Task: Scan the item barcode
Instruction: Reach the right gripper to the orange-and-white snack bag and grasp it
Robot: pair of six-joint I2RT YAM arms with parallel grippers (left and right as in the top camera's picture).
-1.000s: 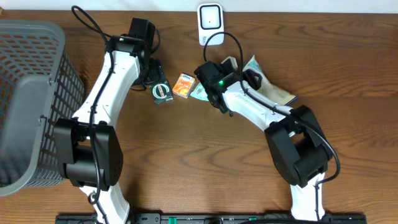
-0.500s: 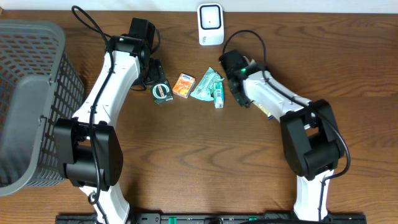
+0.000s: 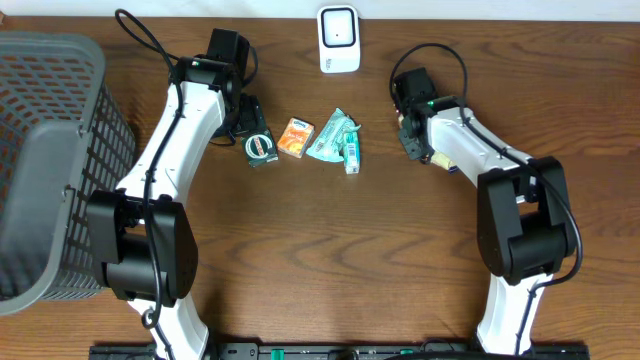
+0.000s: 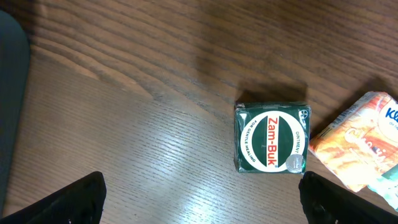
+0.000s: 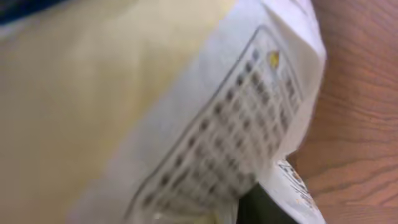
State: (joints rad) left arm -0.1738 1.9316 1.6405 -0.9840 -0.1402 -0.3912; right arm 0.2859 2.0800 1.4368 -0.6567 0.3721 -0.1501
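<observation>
Overhead view is showing the white barcode scanner [image 3: 339, 38] standing at the top centre of the frame on the wooden bench [image 3: 330, 260], with the right gripper [image 3: 413, 138] sitting below and to its right, apart from the loose items in the middle. Right wrist view is filling almost entirely with a cream and white packet [image 5: 205, 124] printed with a dotted grid, blurred and lying close to the lens. One dark finger [image 5: 258, 211] is peeking out beneath its edge, and I cannot tell whether that gripper is clamping the packet. The left gripper [image 4: 208, 200] is hanging wide open, its fingertips showing at the bottom corners of the left wrist view, with the green Zam-Buk box [image 4: 272, 137] lying flat on the bench above them, untouched. An orange packet [image 3: 295, 137] and a teal pouch [image 3: 333, 135] are lying just right of that box, and a grey mesh basket [image 3: 100, 110] is occupying the left edge.
</observation>
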